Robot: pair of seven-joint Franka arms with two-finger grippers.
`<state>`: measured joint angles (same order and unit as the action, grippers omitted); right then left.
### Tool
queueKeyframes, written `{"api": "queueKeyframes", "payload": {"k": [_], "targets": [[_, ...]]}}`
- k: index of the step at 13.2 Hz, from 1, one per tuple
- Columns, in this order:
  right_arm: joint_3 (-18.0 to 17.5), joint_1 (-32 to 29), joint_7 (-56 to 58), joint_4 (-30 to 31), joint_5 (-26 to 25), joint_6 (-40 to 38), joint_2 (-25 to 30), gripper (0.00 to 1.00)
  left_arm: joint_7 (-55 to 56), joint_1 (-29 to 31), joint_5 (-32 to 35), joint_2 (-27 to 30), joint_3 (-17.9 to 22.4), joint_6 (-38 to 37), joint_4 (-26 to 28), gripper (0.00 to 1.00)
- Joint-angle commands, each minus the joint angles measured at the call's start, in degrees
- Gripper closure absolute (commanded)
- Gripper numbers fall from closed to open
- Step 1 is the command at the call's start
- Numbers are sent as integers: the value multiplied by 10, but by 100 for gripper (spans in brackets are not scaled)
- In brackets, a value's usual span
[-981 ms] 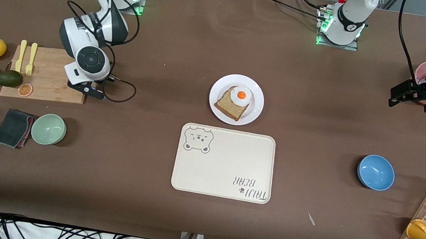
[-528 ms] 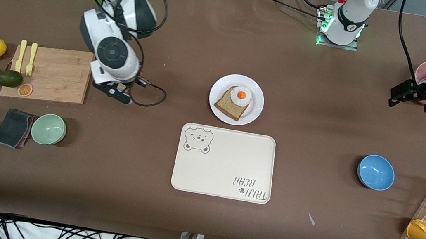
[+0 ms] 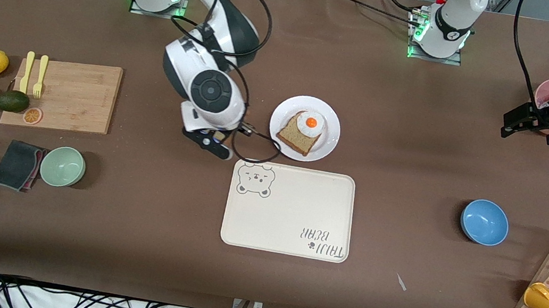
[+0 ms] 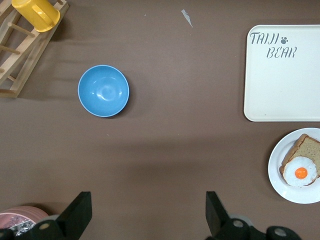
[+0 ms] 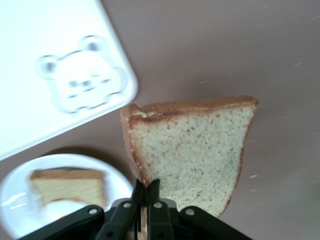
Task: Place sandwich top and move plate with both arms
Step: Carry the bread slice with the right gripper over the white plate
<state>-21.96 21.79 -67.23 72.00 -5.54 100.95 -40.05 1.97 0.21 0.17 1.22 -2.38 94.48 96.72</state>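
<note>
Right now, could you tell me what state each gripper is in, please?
Left gripper: open, empty.
Right gripper: shut on the sandwich top.

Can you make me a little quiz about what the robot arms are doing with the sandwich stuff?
1. True or false: the right gripper is shut on the sandwich top.
2. What lies on the browner bread slice on the plate?
3. The left gripper hangs: A) open, holding nothing B) shut on the blue bowl.

Key: 1 true. 2 the fried egg. 3 A.
</note>
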Motion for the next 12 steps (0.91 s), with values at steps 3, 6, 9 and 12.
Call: {"api": "queueKeyframes", "payload": {"k": [3,6,9,12], "targets": [[-4,72,-65,-100,24,90,-87,100,-4,4,-9,-3,-1,-9,-10,0],[6,113,-98,-104,24,128,-102,100,-4,5,-9,-3,-1,-9,-10,0],[2,143,-117,-102,18,129,-121,100,-5,5,-9,-3,-1,-9,-10,0],[-3,147,-128,-102,19,163,-131,100,-4,5,-9,-3,-1,-9,-10,0]]}}
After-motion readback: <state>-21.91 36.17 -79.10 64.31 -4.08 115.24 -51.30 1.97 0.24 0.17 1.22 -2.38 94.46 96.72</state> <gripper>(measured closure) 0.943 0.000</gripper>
